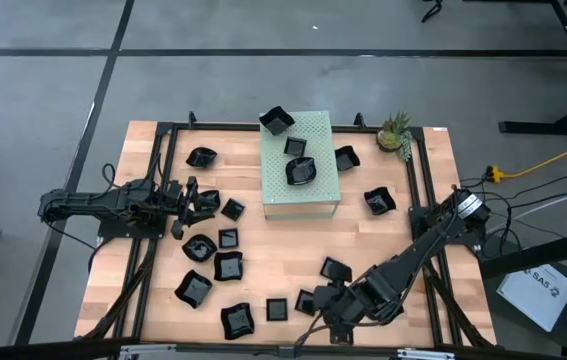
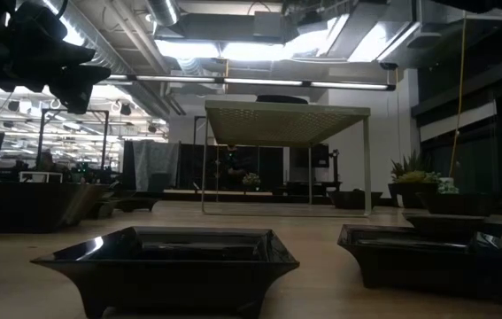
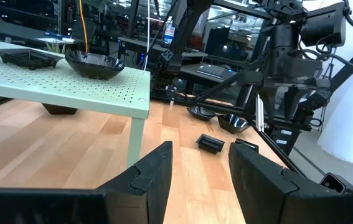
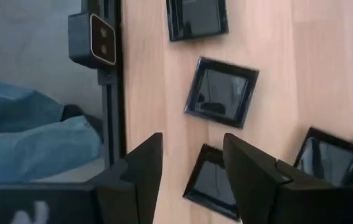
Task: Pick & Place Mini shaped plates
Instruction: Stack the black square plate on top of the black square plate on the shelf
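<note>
Glossy black mini plates lie scattered on the wooden table, among them a square one [image 1: 228, 265], a wavy one [image 1: 238, 320] and one [image 1: 379, 201] right of the pale green perforated stand [image 1: 301, 190]. Three more plates sit on the stand's top, one of them a bowl-like plate [image 3: 95, 65]. My left gripper [image 1: 201, 203] [image 3: 201, 165] hovers open left of the stand, beside a plate [image 1: 231, 208]. My right gripper [image 1: 315, 305] [image 4: 192, 165] is open near the table's near edge, pointing down over a square plate [image 4: 212, 180]. Another square plate [image 4: 221, 92] lies just beyond it.
A small potted plant [image 1: 395, 130] stands at the far right corner. Black frame rails [image 1: 423, 190] run along the table's sides. A camera block [image 4: 92, 38] sits on the near rail. A person's jeans-clad leg [image 4: 27, 134] shows beyond the near edge. Two plates [image 2: 166, 261] [image 2: 436, 257] sit close to the low camera.
</note>
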{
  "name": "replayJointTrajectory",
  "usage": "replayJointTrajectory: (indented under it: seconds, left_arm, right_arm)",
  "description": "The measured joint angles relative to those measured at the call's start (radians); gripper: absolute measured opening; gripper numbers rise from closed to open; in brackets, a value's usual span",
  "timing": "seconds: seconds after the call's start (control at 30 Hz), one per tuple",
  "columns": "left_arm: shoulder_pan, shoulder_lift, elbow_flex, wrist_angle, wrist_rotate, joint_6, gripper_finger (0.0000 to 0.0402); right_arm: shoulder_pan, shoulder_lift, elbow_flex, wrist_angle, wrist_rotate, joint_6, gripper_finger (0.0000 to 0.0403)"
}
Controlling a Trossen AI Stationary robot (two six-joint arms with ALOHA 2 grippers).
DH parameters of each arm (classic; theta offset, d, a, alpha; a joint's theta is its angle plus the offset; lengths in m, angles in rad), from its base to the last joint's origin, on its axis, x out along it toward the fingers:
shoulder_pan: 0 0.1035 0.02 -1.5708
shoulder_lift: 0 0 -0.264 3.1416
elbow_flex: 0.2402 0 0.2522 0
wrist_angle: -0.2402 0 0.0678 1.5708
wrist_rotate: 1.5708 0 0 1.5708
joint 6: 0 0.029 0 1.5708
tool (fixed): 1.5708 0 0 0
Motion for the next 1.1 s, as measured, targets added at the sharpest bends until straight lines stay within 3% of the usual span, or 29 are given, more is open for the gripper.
replayJointTrajectory:
  seconds: [0.33,0.57,0.83,1.1]
  left_arm:
    - [0.000,0.000,0.000,0.000,0.000,0.000,0.0152]
    - [0.000,0.000,0.000,0.000,0.000,0.000,0.0152]
    - [0.000,0.000,0.000,0.000,0.000,0.000,0.0152]
    - [0.000,0.000,0.000,0.000,0.000,0.000,0.0152]
  right_arm:
    - [0.060,0.085,0.000,-0.041,-0.066,0.115,0.0166]
    - [0.084,0.121,0.000,-0.027,-0.012,0.138,0.0166]
    - [0.087,0.128,0.000,-0.027,0.027,0.303,0.0166]
    - [0.094,0.128,0.000,-0.023,0.047,0.328,0.0166]
